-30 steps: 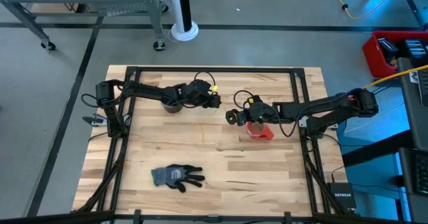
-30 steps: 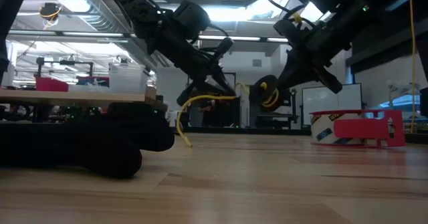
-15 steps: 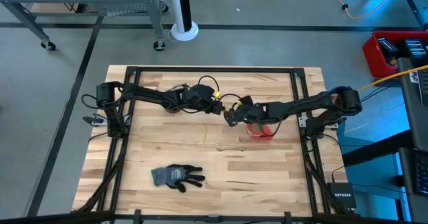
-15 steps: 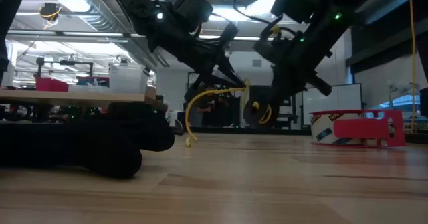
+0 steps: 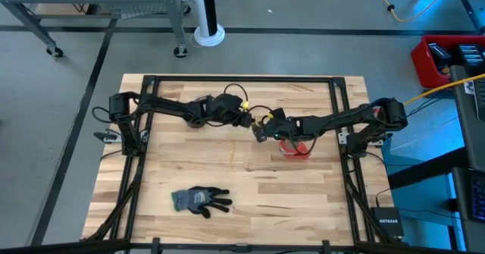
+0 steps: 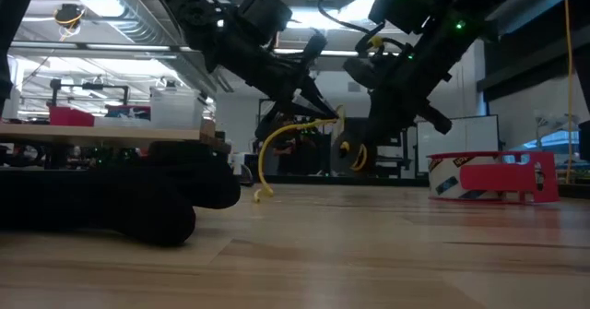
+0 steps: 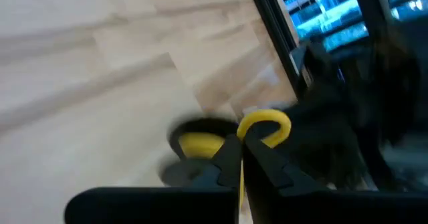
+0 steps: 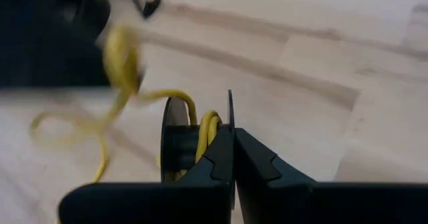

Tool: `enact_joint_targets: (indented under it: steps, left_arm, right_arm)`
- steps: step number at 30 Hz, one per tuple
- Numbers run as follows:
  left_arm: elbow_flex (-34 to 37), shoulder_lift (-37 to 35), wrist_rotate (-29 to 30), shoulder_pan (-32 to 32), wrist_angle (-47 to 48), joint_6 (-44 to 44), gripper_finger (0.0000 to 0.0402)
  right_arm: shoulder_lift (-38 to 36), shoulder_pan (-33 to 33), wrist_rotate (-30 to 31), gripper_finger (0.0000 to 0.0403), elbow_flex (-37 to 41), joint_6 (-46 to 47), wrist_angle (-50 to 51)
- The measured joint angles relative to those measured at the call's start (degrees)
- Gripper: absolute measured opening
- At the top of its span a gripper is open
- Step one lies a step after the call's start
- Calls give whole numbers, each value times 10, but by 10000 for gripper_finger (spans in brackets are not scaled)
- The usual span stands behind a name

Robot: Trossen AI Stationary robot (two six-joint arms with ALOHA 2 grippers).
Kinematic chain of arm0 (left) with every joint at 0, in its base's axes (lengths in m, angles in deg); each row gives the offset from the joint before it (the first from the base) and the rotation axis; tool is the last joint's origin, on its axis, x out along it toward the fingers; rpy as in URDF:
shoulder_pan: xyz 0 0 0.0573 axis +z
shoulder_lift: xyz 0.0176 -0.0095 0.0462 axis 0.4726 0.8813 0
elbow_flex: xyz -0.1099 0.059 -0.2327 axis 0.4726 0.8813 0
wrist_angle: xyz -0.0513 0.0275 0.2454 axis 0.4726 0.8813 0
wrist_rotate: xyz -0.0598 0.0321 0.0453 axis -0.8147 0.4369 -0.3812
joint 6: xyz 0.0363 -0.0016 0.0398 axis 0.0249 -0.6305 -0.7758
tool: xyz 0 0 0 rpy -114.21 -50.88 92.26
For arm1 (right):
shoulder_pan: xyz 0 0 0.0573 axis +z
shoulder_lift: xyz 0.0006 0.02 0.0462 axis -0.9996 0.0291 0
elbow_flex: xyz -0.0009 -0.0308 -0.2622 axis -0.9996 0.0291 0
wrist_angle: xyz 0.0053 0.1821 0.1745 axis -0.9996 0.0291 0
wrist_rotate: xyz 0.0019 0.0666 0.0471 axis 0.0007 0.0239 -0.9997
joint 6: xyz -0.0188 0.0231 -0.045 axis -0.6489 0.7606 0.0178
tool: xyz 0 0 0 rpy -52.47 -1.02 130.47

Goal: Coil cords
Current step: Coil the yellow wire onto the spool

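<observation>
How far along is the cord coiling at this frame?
Partly done: some yellow cord is already wound on a black spool in the right gripper jaws. In hand: the left gripper pinches a loop. Left: a loose tail hangs to the table.

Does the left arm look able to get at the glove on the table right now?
Probably not right away. The way to the glove looks free, with bare table around it, but the left gripper is up at mid-table, jaws shut on the yellow cord, which the right gripper also holds.
</observation>
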State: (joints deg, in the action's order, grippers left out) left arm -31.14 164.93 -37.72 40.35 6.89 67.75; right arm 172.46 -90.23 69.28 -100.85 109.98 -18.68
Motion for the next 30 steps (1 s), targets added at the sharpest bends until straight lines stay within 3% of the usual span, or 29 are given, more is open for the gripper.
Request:
enact_joint_targets:
  steps: [11,16,27,30]
  left_arm:
    - [0,0,0,-57,0,-21,0]
    - [0,0,31,-80,5,-45,0]
    - [0,0,252,-136,74,-147,0]
    - [0,0,280,-147,74,-203,0]
  right_arm:
    - [0,0,23,5,0,2,-91]
    - [0,0,33,5,-1,2,-99]
    - [-60,0,40,5,-2,-2,-30]
    - [-84,0,35,5,-2,-16,-20]
